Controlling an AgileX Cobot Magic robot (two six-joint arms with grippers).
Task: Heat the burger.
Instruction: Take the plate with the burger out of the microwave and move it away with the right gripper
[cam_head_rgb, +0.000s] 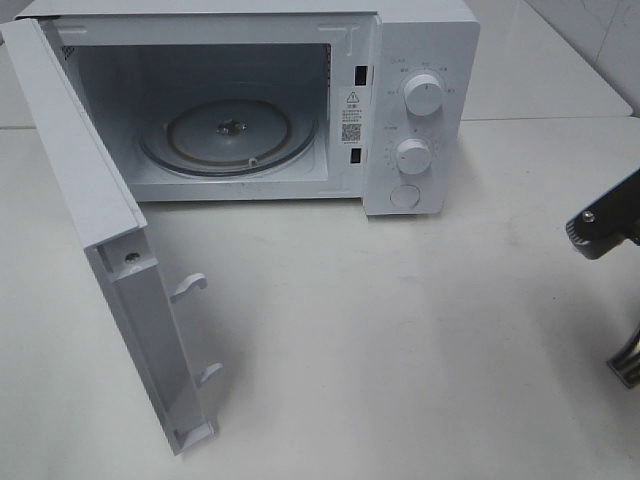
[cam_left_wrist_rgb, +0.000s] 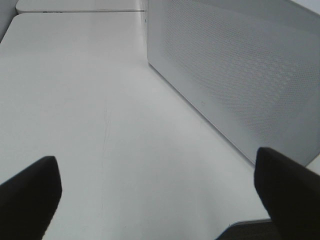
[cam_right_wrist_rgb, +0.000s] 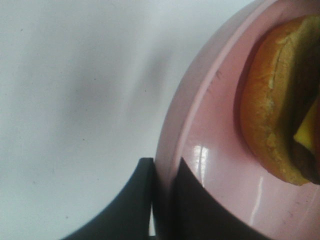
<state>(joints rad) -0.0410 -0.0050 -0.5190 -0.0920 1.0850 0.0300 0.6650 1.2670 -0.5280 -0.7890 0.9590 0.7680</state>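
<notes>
A: One burger (cam_right_wrist_rgb: 272, 107), soft and stackable, sits on the plate (cam_right_wrist_rgb: 215, 165). Squeezing it would crush it.

B: So carry by the plate; the right gripper (cam_right_wrist_rgb: 162, 200) pinches its rim. The left gripper (cam_left_wrist_rgb: 160, 190) gapes empty beside the microwave (cam_head_rgb: 250, 100).

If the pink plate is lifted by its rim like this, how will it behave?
The pink plate looks stiff and glossy, so it probably will not bend but could slip in the grip. The right end effector pinches only one edge, and the burger sits further in, so the plate may tilt and the burger may slide.
</notes>
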